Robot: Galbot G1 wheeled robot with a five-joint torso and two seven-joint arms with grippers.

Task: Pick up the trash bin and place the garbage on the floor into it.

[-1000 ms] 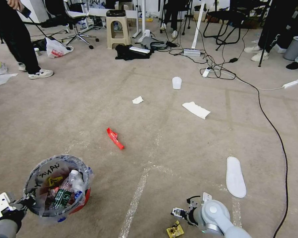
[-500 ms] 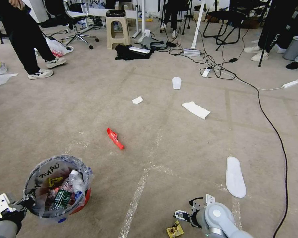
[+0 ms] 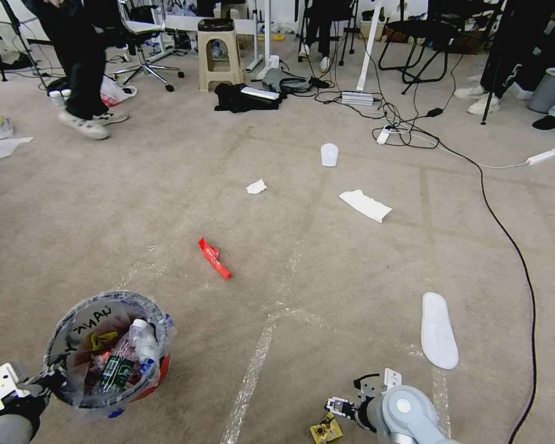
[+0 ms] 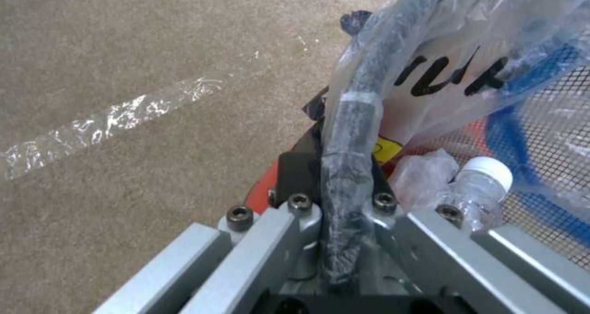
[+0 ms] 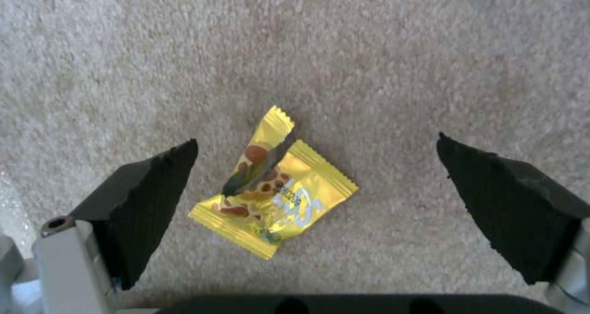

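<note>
Two fingers of the right gripper (image 5: 316, 198) stand spread wide with the yellow wrapper (image 5: 274, 203) lying flat on the floor (image 5: 368, 51) between them, nearer the finger at frame left, its long axis running diagonally from lower left to upper right of the right wrist view. Head view puts that wrapper (image 3: 325, 429) at bottom centre, just beside the right gripper (image 3: 341, 407), so the right arm is clearly nearer. Left gripper (image 4: 344, 212), at lower left of the head view, is clamped on the rim of the trash bin (image 3: 105, 348), holding it well apart from the wrapper.
</note>
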